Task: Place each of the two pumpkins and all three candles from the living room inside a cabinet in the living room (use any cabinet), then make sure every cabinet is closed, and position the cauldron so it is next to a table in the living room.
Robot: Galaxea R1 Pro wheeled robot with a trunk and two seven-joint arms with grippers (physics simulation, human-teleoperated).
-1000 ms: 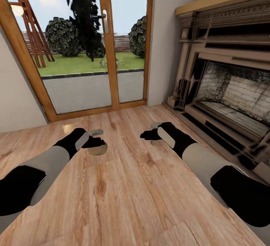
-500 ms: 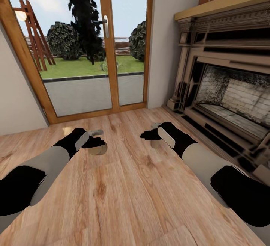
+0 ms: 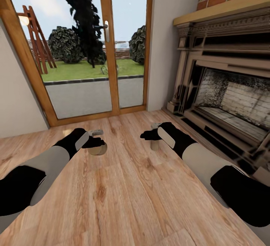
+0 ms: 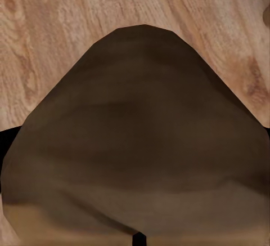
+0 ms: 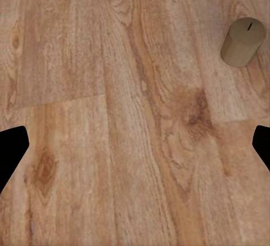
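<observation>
A squat tan candle [image 3: 99, 149] hangs just above the wooden floor, with my left gripper [image 3: 97, 142] shut on it. In the left wrist view this candle [image 4: 135, 144] bulks brown and very close between the fingers. A second beige candle [image 3: 154, 144] stands upright on the floor off to one side of my right gripper [image 3: 152, 131]. The right wrist view has that candle [image 5: 243, 41] off to one side on the planks, while my right gripper [image 5: 135, 150] is open, its black fingertips [image 5: 12, 144] wide apart with only floor between them. Pumpkins, cabinet, cauldron and table are out of view.
A large ornate fireplace [image 3: 225, 99] with a brick chimney breast runs along the right. Wood-framed glass doors [image 3: 108, 50] to a garden fill the far wall, with a white wall section [image 3: 165, 43] beside them. Wooden floor [image 3: 123, 193] stretches in front of me.
The whole picture has shifted slightly, so the camera moved. Both arms hold the same pose. The candle near the right gripper shows more fully now.
</observation>
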